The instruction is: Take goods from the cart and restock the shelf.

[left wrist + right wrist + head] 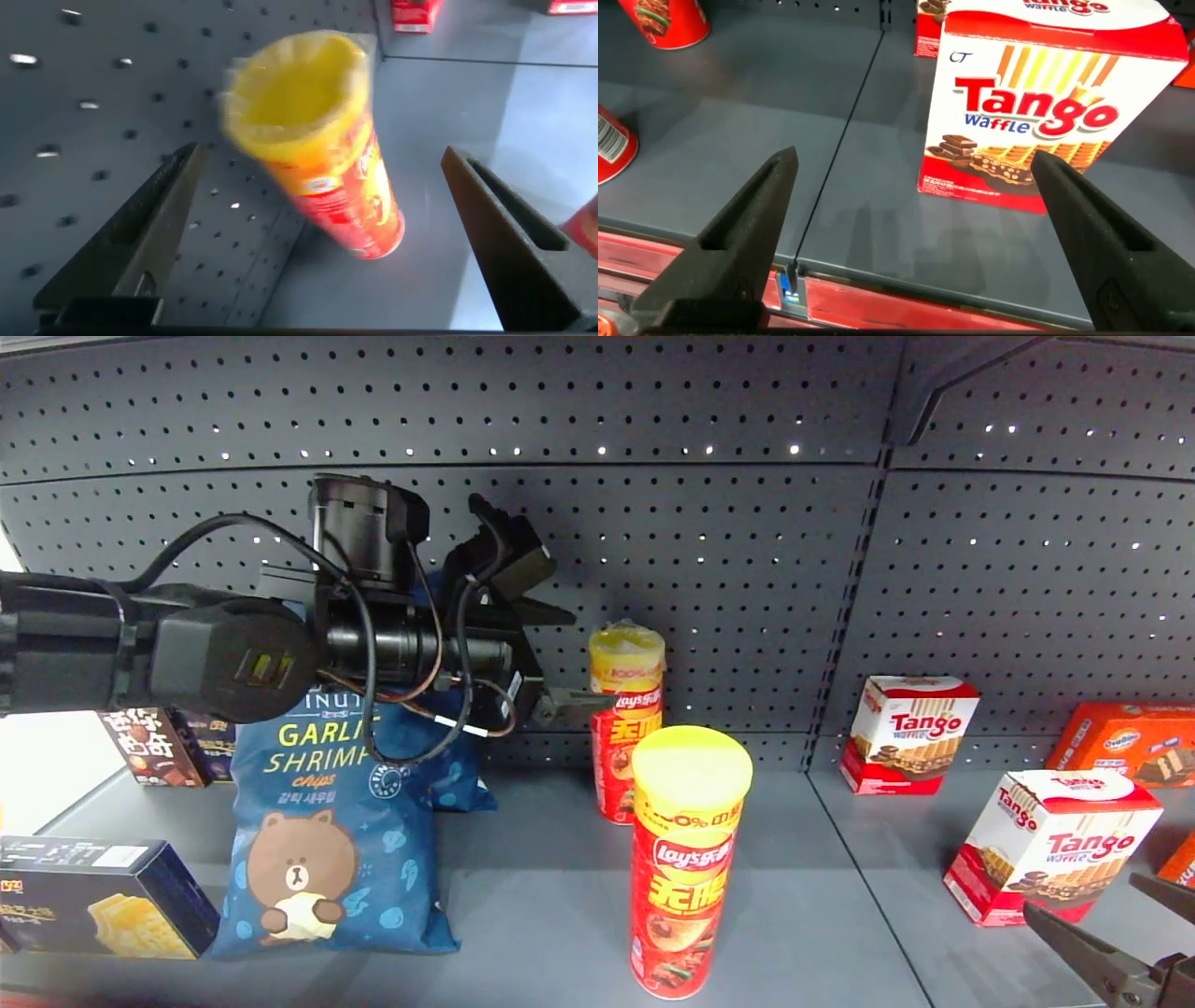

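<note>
left gripper [320, 152] | spread wide | rear chips can [313, 131] upright between its jaws, untouched

Widest lane sits mid-shelf: bare board on the shelf [803, 915] runs from the front edge right back to the pegboard back wall [728, 569], between the cans and the boxes. The front can [689, 859] stands near the front edge, just ahead of the rear can [626, 709], partly screening it. A narrower gap opens between the cans and the blue chips bag [327, 821]. Toward the right end, the near waffle box [1050, 845] and the rear waffle box [907, 733] hem things in.
</note>
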{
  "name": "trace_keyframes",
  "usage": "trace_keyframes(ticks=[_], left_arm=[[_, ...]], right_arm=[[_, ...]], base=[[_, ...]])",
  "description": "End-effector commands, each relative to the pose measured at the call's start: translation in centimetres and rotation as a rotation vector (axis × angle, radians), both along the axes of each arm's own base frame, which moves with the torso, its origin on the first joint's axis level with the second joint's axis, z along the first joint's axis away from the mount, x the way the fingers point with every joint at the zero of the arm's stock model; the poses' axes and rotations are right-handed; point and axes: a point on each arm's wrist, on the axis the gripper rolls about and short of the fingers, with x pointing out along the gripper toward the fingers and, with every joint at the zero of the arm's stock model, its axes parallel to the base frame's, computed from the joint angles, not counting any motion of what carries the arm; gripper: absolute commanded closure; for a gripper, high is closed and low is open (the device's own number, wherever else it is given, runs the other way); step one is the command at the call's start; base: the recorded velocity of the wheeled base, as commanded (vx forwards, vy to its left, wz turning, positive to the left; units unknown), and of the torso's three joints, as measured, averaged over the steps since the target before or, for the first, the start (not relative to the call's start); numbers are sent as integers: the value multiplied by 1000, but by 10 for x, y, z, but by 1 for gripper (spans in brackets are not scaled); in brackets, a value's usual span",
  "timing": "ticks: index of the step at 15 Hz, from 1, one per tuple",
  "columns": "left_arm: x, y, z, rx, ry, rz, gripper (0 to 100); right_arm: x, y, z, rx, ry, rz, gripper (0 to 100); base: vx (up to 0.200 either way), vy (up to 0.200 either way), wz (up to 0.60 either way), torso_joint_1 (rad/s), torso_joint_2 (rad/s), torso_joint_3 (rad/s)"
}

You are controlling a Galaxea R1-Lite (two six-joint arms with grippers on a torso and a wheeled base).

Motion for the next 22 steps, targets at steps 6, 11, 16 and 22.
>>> trace_keyframes(ticks=[6, 11, 16, 22], left_arm=[[-47, 45, 24, -3, -45, 113, 0], [-103, 77, 33, 7, -89, 261, 0], [-149, 96, 37, -63, -74, 387, 0], [-152, 93, 41, -43, -215, 487, 0]], right_arm=[[6, 4, 3, -3, 11, 35, 0], [29, 25, 28, -43, -24, 135, 0], [35, 51, 18, -92, 46, 272, 0], [45, 69, 11, -148, 90, 339, 0]], base=[[0, 0, 0, 0, 0, 0], [0, 0, 0, 0, 0, 0], [0, 0, 0, 0, 0, 0], [0, 0, 0, 0, 0, 0]])
